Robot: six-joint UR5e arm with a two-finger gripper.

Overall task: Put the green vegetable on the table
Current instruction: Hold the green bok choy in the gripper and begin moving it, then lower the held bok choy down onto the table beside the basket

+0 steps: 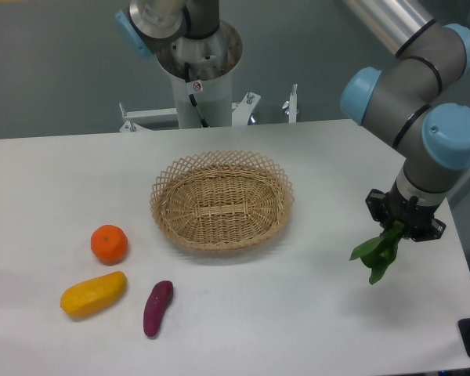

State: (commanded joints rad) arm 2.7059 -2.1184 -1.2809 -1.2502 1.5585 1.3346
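Note:
The green vegetable [378, 253] hangs leaves-down from my gripper [399, 228] at the right side of the white table [313, 305]. The gripper is shut on the vegetable's upper end, which is hidden between the fingers. The leaves dangle just above the tabletop, to the right of the wicker basket; I cannot tell whether the tips touch the surface.
An empty wicker basket [222, 201] sits mid-table. An orange [110, 244], a yellow oblong fruit [93, 294] and a purple sweet potato [157, 308] lie at the front left. The table's right edge is close to the gripper. The robot's base column [197, 70] stands behind.

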